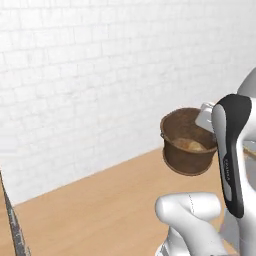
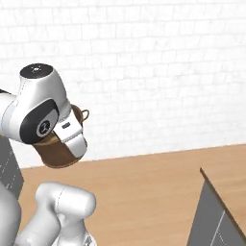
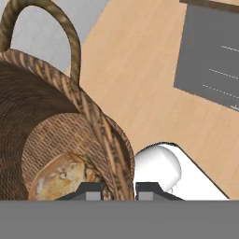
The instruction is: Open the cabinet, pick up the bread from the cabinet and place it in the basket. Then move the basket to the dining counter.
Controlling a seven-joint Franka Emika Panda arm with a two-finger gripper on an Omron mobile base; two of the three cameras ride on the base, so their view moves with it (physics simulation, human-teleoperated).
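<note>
One woven basket [image 1: 187,145] with one visible loop handle [image 3: 44,37], one bread bun [image 1: 190,145] inside it, one light-wood floor [image 1: 100,210], one white brick wall [image 1: 90,75], one pincer [image 3: 119,190]

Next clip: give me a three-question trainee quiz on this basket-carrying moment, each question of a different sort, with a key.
1. True or false: the bread lies inside the basket.
2. The basket is: A) resting on the dining counter, B) held above the floor, C) in a cabinet.
3. Fill in: the gripper grips the basket by its ____.

Key: 1 true. 2 B, lifted clear of the wood. 3 rim; one of the fingers sits inside the wall, the other outside.
</note>
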